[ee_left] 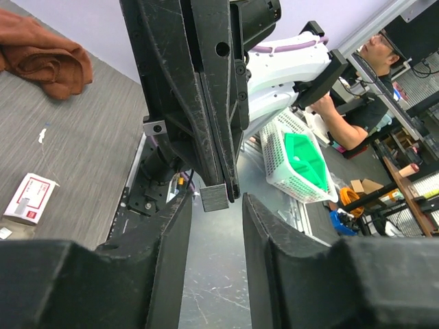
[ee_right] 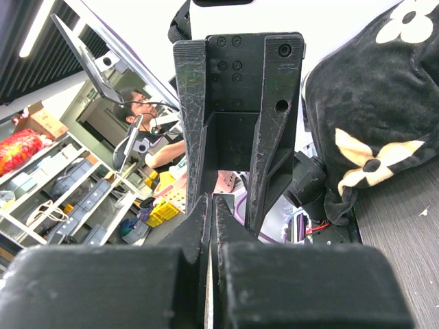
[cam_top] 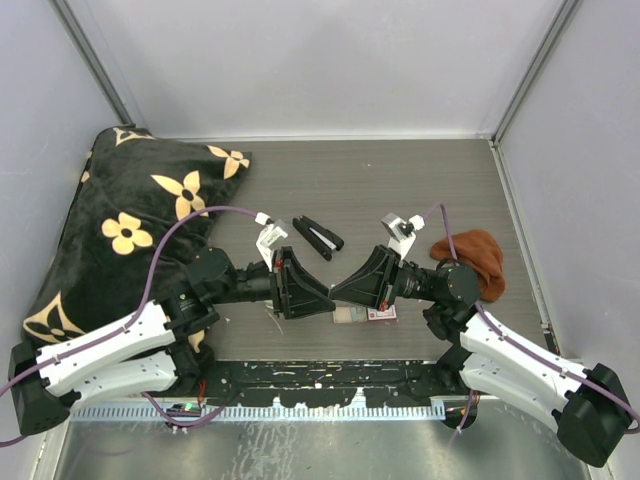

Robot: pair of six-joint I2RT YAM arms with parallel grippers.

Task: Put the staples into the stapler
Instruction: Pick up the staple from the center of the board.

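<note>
Left claw [ee_left: 218, 205] gapes, its 2 black fingers apart; a small grey ridged block [ee_left: 214, 197] sits between their tips. Red-and-white cardboard box [ee_left: 30, 199] lies on the grey bench [ee_left: 82, 137], crumpled brown cloth [ee_left: 44, 58] beyond.

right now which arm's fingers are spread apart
The left arm's fingers, with a clear gap between them; the right arm's fingers are pressed shut.

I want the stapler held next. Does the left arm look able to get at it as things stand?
Probably yes. The stapler lies on bare table just beyond the left gripper, with nothing between them. That gripper must first clear the right gripper, which is tip to tip with it.
</note>
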